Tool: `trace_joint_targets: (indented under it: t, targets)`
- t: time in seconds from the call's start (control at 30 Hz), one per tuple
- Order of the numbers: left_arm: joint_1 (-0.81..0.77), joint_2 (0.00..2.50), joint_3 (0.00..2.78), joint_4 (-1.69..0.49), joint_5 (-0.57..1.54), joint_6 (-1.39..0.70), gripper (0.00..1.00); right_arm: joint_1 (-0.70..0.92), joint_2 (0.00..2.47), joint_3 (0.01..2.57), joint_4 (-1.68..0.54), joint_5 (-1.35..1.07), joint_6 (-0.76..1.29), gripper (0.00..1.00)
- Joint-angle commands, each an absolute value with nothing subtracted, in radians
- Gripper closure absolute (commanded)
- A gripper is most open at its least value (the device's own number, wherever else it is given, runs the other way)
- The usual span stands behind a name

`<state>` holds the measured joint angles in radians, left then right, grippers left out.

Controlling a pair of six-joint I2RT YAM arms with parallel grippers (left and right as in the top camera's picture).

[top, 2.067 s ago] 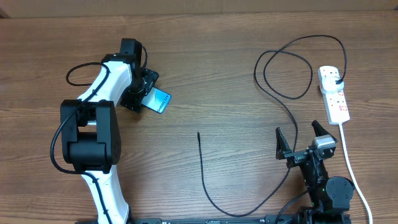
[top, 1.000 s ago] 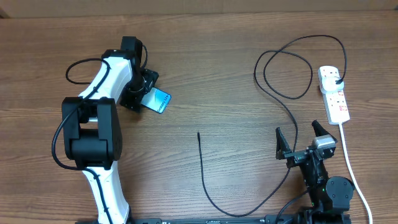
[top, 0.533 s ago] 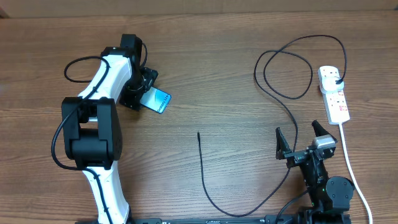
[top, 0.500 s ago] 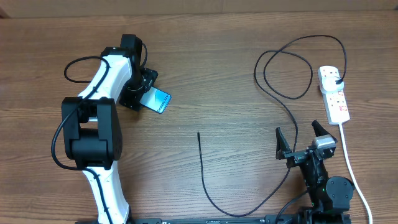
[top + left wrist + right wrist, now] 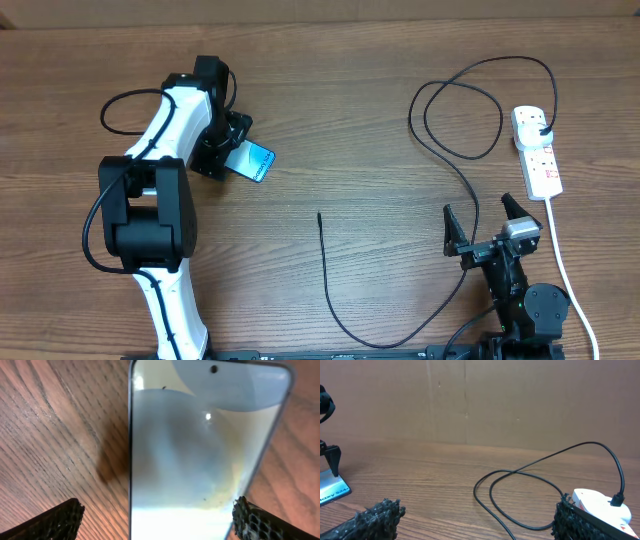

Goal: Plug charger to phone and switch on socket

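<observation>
The left arm (image 5: 165, 130) is leaning a touch farther left than two seconds ago, and its own wire loop (image 5: 103, 108) is bulging farther out to the left. The left gripper (image 5: 226, 150) is hanging over the left end of the phone (image 5: 257, 163), fingers spread to either side of it and not pinching it in the wrist view. The phone is lying at the far left of the table (image 5: 380, 100), screen lit, in the same spot as before. So the shift is looking like fine alignment for a grasp, not progress on plugging. The charger (image 5: 330, 285) is lying loose, its tip mid-table, well apart from the phone and unmoved; its plug is seemingly sitting in the far end of the socket (image 5: 538, 160) at right. The right gripper (image 5: 483, 228) is waiting near right, fingers spread and empty, as earlier
</observation>
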<state>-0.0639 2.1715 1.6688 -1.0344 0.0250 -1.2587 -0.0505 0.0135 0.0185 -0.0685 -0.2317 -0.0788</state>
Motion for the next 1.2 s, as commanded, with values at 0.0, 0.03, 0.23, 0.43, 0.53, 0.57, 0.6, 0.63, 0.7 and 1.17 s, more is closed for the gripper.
trace_joint_targets:
  t: [0.0,0.03,0.23,0.43,0.53,0.57,0.6,0.63,0.7,1.17]
  targets:
    - [-0.067,2.188,1.718,-1.043,0.004,-1.279,0.0,-0.043,0.004,0.008,-0.064,-0.226,-0.075,0.0]
    - [-0.067,2.188,1.721,-1.043,0.004,-1.279,0.0,-0.043,0.004,0.008,-0.064,-0.226,-0.075,0.0]
    - [-0.07,2.188,1.725,-1.051,0.002,-1.266,0.0,-0.043,0.004,0.008,-0.064,-0.226,-0.075,0.0]
    - [-0.073,2.188,1.725,-1.052,0.002,-1.265,0.0,-0.043,0.004,0.008,-0.064,-0.226,-0.075,0.0]
    - [-0.073,2.189,1.725,-1.069,0.001,-1.29,0.0,-0.043,0.004,0.008,-0.064,-0.226,-0.075,0.0]
    - [-0.073,2.191,1.725,-1.068,0.001,-1.29,0.0,-0.043,0.004,0.008,-0.064,-0.226,-0.075,0.0]
    - [-0.073,2.194,1.725,-1.068,0.001,-1.29,0.0,-0.043,0.004,0.008,-0.064,-0.226,-0.075,0.0]
    - [-0.073,2.198,1.725,-1.068,0.003,-1.29,0.0,-0.043,0.004,0.008,-0.064,-0.226,-0.075,0.0]
    - [-0.073,2.209,1.725,-1.069,0.017,-1.29,0.0,-0.043,0.004,0.008,-0.064,-0.226,-0.075,0.0]
    - [-0.072,2.266,1.764,-1.066,0.062,-1.271,0.0,-0.043,0.004,0.008,-0.064,-0.226,-0.075,0.0]
